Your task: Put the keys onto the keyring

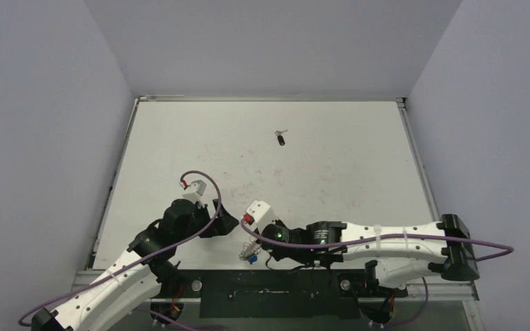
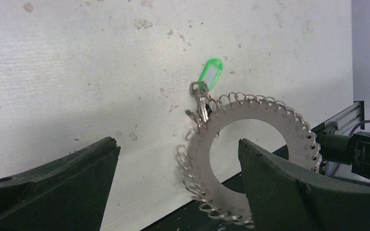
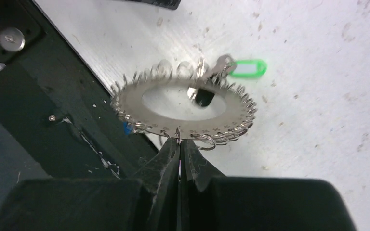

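loose key far out, keyring pinched at the near edge

the loose key (image 1: 281, 140) lies flat & alone on the table (image 1: 359, 172), toward the far side, a bit right of centre. its long axis runs roughly near-to-far, black head closer to the arms. it's too small to read the tilt any finer.

the keyring (image 3: 135, 103) is well apart from that key, at the near edge betw the two arms. it is held up by its rim and hangs partly over the table's edge. a green tag (image 2: 211, 74) w/ a silver key hangs off the looped rim. in the right wrist view a black-headed key (image 3: 201, 96) shows at the hollow centre, blurred. can't tell if it's hooked on a loop or just lying behind.

right gripper (image 3: 179, 143): fingers pressed together, clamped on one loop of the rim. left gripper (image 1: 224, 219): fingers wide apart, nothing in them, just beside the keyring. in its own cam the keyring sits against the inner side of one finger.

what the next move prob turns on: the loose key lies straight out beyond both grippers. the right is a shade more in line w/ it but is busy holding the keyring. so the left, being free, looks like the one to close on the keyring beside it, before the right lets go.
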### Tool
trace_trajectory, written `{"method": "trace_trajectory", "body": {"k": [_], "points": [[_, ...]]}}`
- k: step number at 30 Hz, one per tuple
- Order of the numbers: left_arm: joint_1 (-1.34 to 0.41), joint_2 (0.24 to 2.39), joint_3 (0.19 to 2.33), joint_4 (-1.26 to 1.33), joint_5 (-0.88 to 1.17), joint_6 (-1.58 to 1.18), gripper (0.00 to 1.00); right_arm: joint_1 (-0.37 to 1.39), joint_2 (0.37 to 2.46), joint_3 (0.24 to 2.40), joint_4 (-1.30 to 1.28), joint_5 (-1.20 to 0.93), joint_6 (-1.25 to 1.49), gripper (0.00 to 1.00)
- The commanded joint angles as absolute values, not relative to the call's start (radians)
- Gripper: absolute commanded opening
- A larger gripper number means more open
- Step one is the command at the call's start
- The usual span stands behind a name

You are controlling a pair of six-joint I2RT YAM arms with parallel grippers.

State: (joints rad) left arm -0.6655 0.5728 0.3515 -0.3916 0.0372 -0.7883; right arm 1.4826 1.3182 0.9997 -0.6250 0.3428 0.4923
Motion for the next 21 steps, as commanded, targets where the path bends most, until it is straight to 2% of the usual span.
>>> {"method": "trace_trajectory", "body": {"k": [1, 5, 9, 18, 21], "points": [[-0.662, 0.517, 0.408, -0.319, 0.041, -0.677, 0.93, 1.391, 1.154, 0.994, -0.554, 0.187, 0.247, 0.00], [-0.662, 0.454, 0.389, -0.188, 0.127, -0.562, 0.90, 1.363, 1.004, 0.943, -0.469, 0.169, 0.060, 0.00], [-0.663, 0.407, 0.319, 0.053, 0.254, -0.459, 0.87, 1.321, 0.898, 0.915, -0.376, 0.153, -0.053, 0.00], [-0.664, 0.359, 0.242, 0.351, 0.474, -0.214, 0.90, 1.084, 0.948, 0.934, -0.344, -0.337, -0.126, 0.00], [-0.664, 0.351, 0.226, 0.403, 0.527, -0.162, 0.85, 1.033, 0.969, 0.935, -0.321, -0.453, -0.149, 0.00]]}}
